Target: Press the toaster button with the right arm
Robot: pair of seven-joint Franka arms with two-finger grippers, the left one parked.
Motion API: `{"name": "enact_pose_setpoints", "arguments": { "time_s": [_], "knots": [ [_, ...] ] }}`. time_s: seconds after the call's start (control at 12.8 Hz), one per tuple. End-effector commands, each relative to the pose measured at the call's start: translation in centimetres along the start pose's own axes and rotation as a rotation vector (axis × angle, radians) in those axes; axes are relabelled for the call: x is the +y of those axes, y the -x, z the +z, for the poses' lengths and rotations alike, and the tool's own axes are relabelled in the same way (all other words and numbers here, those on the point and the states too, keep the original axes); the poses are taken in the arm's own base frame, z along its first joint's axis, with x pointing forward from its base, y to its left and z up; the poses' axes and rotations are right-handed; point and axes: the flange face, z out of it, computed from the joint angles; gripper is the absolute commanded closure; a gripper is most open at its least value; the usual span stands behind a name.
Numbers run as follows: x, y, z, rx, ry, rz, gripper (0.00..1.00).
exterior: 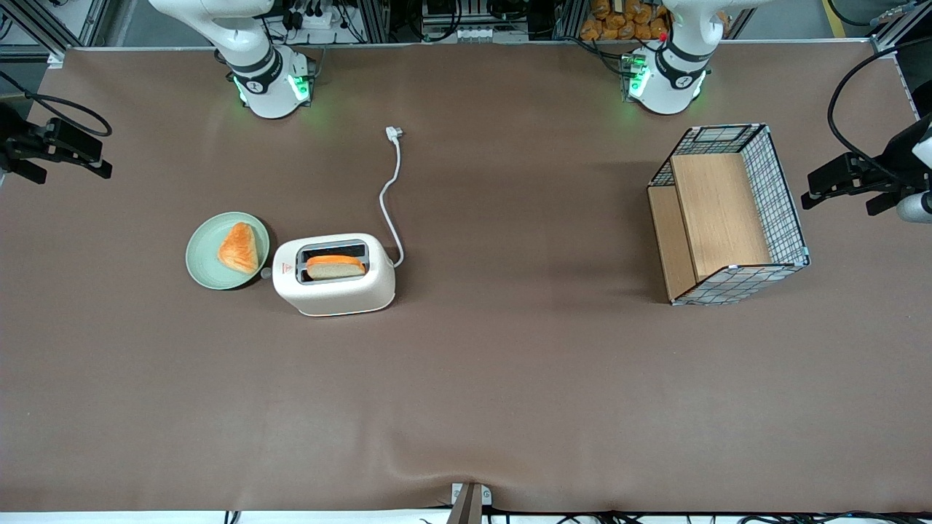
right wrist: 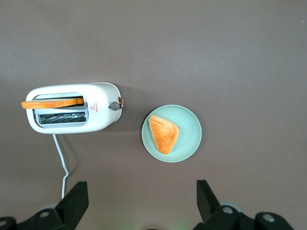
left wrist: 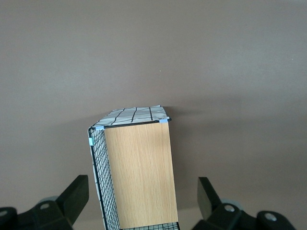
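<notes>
The cream-white toaster (exterior: 335,275) stands on the brown table with a slice of bread (exterior: 335,266) in one slot. Its small grey button (exterior: 266,274) juts from the narrow end that faces the green plate (exterior: 200,255). My right gripper (exterior: 98,159) hangs open and empty toward the working arm's end of the table, well apart from the toaster. In the right wrist view, the toaster (right wrist: 72,108), its button (right wrist: 114,106) and the plate (right wrist: 189,129) lie far below the open gripper (right wrist: 141,201), whose fingers (right wrist: 76,201) hold nothing.
A triangular pastry (exterior: 239,247) lies on the plate, beside the button. The toaster's white cord (exterior: 393,189) trails toward the arm bases, unplugged. A wire and wood basket (exterior: 728,215) stands toward the parked arm's end.
</notes>
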Motion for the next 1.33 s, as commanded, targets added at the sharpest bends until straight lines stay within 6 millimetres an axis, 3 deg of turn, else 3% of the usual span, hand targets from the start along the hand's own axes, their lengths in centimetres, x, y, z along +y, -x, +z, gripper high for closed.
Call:
{"name": "enact_pose_setpoints", "arguments": {
  "time_s": [0.0, 0.78, 0.86, 1.02, 1.25],
  "knots": [
    [0.4, 0.3, -0.8, 0.002, -0.003, 0.021, 0.0],
    [0.3, 0.5, 0.5, -0.061, -0.012, 0.013, 0.0],
    [0.1, 0.6, 0.2, -0.059, -0.015, 0.008, 0.06],
    [-0.1, 1.0, 0.1, -0.072, -0.022, 0.005, 0.31],
    [-0.4, 1.2, 0.1, -0.083, -0.024, 0.001, 0.85]
  ]
}}
